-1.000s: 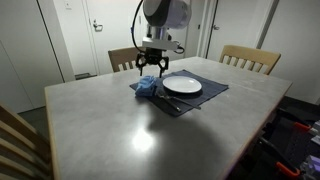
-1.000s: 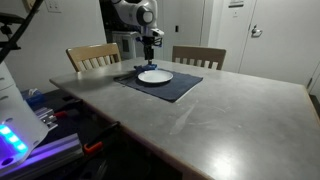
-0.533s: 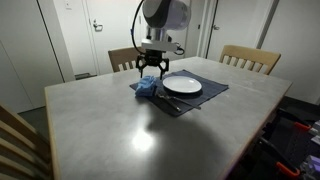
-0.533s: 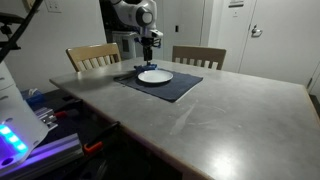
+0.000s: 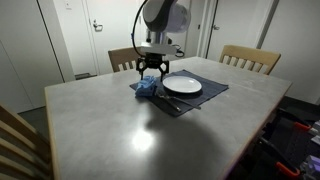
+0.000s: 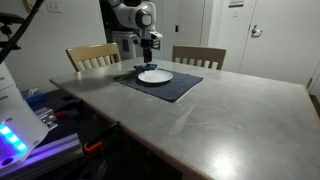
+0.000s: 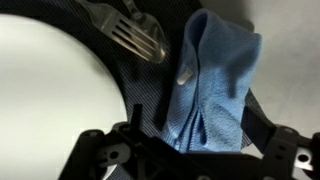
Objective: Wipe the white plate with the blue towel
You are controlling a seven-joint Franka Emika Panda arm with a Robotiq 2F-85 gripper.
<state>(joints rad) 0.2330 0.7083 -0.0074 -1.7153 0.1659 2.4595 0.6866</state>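
The gripper point(image 5: 151, 72) hangs with fingers spread above the blue towel point(image 7: 215, 80), bunched just beside the white plate point(image 5: 182, 85). Best to descend straight onto the thickest fold, clear of the fork point(image 7: 135, 35), before closing.

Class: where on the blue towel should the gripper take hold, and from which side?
Pinch the raised middle fold of the blue towel, straight down from above. It lies bunched, ridges up, so jaws closing across one should catch cloth, clear of the fork and plate.

Blue towel point(image 7: 215, 85), white plate point(image 7: 50, 90), dark woven placemat point(image 7: 150, 98), silver fork point(image 7: 135, 35)
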